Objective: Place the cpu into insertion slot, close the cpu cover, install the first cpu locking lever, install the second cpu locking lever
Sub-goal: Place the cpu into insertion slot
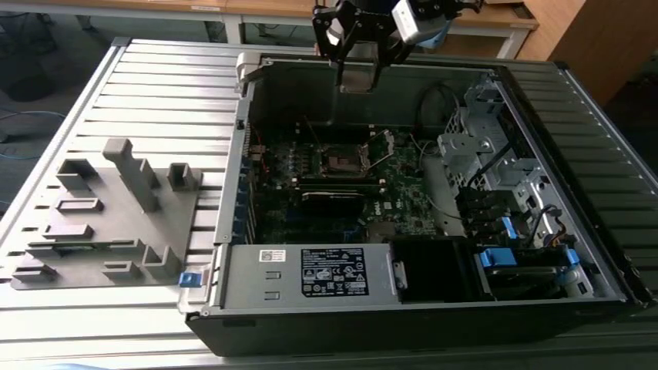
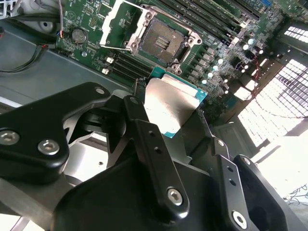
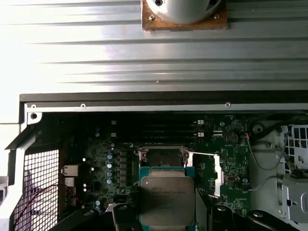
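Note:
My gripper [image 1: 359,77] hangs above the board inside the open computer case, shut on the cpu [image 1: 360,79]. In both wrist views the cpu [image 2: 171,108] [image 3: 167,201] shows its dull silver face and teal rim between the black fingers [image 2: 144,132]. Below it, the insertion slot [image 2: 161,42] [image 1: 340,159] is a bare black square socket on the green board. In the first wrist view the cpu partly hides the slot [image 3: 162,155]. The cpu cover [image 2: 120,21] [image 3: 216,173] stands swung open at one side of the socket.
Long black memory slots [image 1: 334,181] lie beside the socket. A power supply [image 1: 308,274] fills the case's near end, and drive cages with cables [image 1: 494,154] fill the exterior view's right. A grey fixture block [image 1: 103,216] sits on the ribbed table at the left.

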`<action>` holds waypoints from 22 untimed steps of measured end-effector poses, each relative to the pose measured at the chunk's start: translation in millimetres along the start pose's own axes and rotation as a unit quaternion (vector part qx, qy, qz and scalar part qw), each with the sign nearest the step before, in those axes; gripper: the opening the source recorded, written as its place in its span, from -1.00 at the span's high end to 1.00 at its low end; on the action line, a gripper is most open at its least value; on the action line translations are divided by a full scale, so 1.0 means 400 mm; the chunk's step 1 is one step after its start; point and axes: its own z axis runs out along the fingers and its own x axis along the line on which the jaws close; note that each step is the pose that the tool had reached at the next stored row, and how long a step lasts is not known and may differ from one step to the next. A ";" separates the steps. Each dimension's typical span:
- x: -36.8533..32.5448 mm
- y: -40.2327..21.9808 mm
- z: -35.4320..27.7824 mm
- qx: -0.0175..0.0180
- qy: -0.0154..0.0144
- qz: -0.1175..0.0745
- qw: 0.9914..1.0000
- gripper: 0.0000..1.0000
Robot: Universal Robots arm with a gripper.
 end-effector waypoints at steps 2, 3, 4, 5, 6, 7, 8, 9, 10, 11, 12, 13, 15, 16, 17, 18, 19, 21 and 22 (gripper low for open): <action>0.000 0.000 0.003 0.000 0.000 0.000 1.000 -0.08; 0.000 0.000 0.004 0.000 0.000 0.000 1.000 -0.08; 0.000 -0.001 0.006 0.000 0.000 0.000 1.000 -0.08; 0.000 -0.001 0.006 0.000 0.000 0.000 1.000 -0.08; 0.000 -0.001 0.006 0.000 0.000 0.000 1.000 -0.08; 0.000 -0.001 0.006 0.000 0.000 0.000 1.000 -0.08; 0.000 -0.001 0.007 0.000 0.000 0.000 1.000 -0.08; 0.000 -0.001 0.007 0.000 0.000 0.000 1.000 -0.08; 0.000 -0.001 0.007 0.000 0.000 0.000 1.000 -0.08; 0.000 -0.001 0.007 0.000 0.000 0.000 1.000 -0.08; 0.000 -0.001 0.007 0.000 0.000 0.000 1.000 -0.08; 0.000 -0.001 0.007 0.000 0.000 0.000 1.000 -0.08; 0.000 -0.001 0.011 0.000 0.000 0.000 1.000 -0.08; 0.000 -0.001 0.012 0.000 0.000 0.000 1.000 -0.08; 0.000 -0.001 0.014 0.000 0.000 0.000 1.000 -0.08; 0.000 -0.001 0.014 0.000 0.000 0.000 1.000 -0.08; 0.000 -0.001 0.014 0.000 0.000 0.000 1.000 -0.08; 0.000 -0.001 0.014 0.000 0.000 0.000 1.000 -0.08; 0.000 -0.001 0.015 0.000 0.000 0.000 1.000 -0.08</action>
